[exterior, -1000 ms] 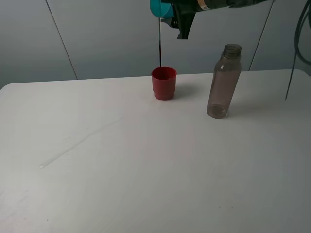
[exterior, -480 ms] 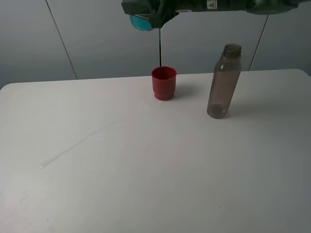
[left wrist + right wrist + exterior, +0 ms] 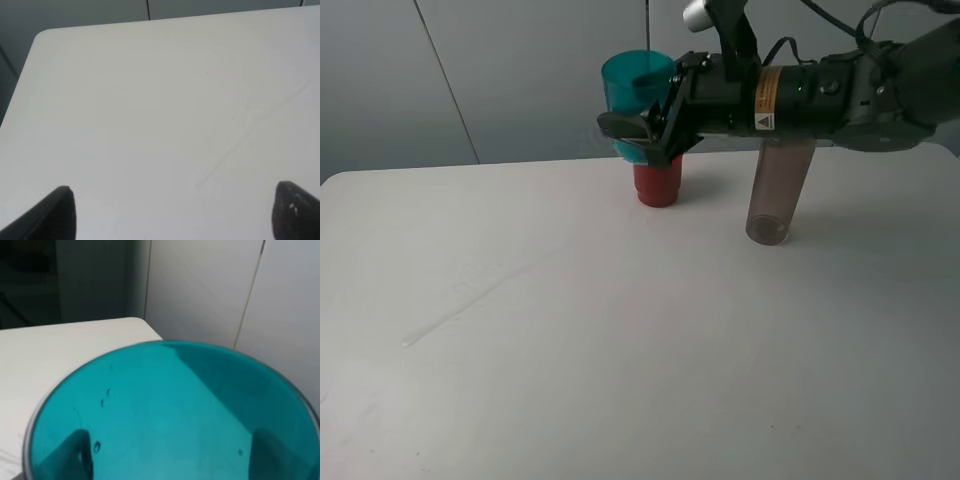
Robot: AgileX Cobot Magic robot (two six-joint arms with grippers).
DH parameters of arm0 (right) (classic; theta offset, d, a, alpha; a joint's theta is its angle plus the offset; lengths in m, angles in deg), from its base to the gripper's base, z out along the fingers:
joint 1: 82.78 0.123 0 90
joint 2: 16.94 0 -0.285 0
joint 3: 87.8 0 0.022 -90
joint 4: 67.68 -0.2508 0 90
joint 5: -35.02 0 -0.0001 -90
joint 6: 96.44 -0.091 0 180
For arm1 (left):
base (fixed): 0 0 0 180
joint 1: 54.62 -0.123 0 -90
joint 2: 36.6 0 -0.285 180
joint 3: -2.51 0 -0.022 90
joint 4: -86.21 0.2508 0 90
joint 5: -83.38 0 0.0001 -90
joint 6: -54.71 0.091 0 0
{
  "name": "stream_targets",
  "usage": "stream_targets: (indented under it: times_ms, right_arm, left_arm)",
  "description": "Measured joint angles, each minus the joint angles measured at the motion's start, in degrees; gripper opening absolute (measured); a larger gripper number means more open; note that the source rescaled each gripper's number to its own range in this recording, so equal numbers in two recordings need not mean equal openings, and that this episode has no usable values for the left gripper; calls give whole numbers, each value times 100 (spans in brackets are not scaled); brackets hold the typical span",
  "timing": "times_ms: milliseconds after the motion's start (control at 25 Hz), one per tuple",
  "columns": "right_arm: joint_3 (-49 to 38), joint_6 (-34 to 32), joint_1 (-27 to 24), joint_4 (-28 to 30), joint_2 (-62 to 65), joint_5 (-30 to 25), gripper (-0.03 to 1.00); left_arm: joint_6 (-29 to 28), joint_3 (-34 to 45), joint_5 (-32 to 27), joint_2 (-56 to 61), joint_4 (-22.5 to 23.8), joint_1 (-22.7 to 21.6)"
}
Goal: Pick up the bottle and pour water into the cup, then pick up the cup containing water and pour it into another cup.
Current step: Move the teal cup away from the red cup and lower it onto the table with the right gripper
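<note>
Over the tabletop (image 3: 620, 350), our right fingers (image 3: 625, 124) are clamping the teal cup (image 3: 636, 85) upright, red cup (image 3: 658, 188) just below them, probably for drips; left fingers (image 3: 60, 212) are gaping, empty.

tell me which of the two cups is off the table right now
The translucent teal cup: the right fingers hold it upright in the air, whereas the opaque red cup stands on the table.

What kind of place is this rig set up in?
Looks like a lab or test bench, not a home: a bare white table, plain grey wall panels behind it, and only three props, a teal cup, a red cup and a smoky bottle.
</note>
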State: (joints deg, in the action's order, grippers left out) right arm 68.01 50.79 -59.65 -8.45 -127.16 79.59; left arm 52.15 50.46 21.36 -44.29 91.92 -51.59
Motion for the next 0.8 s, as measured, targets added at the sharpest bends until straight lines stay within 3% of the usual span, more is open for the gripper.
stream_targets:
  times_ms: [320,800]
  right_arm:
    - [-937,1422,9,-671,9,-26,9]
    - [-1232,1929,12,-900,-784,-139,9]
  left_arm:
    - [0,0,0,0,0,0]
    - [0,0,0,0,0,0]
